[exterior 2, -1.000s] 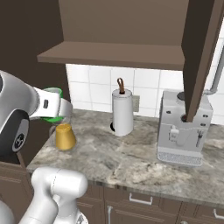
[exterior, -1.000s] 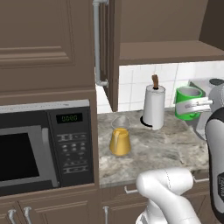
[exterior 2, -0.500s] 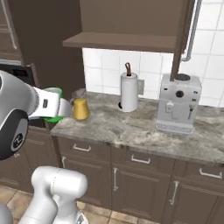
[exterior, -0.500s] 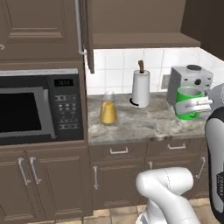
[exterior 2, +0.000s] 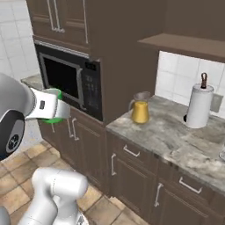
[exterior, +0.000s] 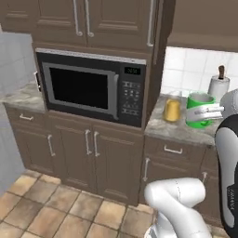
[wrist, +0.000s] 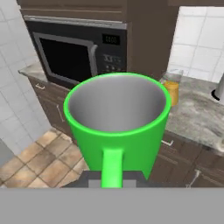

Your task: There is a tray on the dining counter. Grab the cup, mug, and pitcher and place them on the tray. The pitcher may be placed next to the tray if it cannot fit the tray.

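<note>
I see my gripper [exterior: 204,112] clenched on the green mug [exterior: 200,110], held upright in the air. The pitcher [exterior: 172,109] stands on the worktop [exterior 2: 176,136] right of the microwave [exterior: 93,86].

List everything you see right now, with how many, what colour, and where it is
mug: one, bright green, held up in the gripper, off the worktop
pitcher: one, clear glass with amber-yellow body, on the stone worktop near the tall cabinet
paper-towel roll: one, white on a dark spindle, on the worktop by the white tiles
microwave: one, black and silver, built in under the upper cabinets
cabinets: several, dark brown, above and below the worktop
floor: tan tiles
gripper: one, white, shut on the mug
</note>
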### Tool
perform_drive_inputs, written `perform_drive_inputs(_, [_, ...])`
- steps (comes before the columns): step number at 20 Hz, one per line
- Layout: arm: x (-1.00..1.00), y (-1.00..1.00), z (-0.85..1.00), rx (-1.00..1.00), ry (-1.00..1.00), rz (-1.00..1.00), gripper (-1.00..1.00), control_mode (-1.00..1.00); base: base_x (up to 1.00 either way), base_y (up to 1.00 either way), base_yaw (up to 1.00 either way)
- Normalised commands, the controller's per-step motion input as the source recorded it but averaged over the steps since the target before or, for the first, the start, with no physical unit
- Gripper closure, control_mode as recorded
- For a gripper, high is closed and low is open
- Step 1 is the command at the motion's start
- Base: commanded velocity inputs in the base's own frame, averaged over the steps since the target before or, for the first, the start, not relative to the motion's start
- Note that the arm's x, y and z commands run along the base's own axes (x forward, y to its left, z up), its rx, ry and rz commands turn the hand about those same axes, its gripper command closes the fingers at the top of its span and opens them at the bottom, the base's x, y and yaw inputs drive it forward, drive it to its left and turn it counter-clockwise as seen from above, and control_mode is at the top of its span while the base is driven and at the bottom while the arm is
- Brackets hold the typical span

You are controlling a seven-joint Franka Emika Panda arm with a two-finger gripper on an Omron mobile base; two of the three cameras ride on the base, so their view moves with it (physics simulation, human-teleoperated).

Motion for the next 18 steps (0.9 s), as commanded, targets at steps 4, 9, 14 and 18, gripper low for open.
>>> perform_drive_inputs(4, [0.00, 0.00, 0.00, 0.00, 0.00, 0.00, 1.00, 1.00, -0.32, 0.36, 0.93])
perform_drive_inputs(9, [0.00, 0.00, 0.00, 0.00, 0.00, 0.00, 1.00, 1.00, -0.27, 0.49, 0.94])
perform_drive_inputs(14, [0.00, 0.00, 0.00, 0.00, 0.00, 0.00, 1.00, 1.00, -0.04, 0.27, 0.91])
perform_drive_inputs(18, [0.00, 0.00, 0.00, 0.00, 0.00, 0.00, 1.00, 1.00, 0.23, -0.02, 0.76])
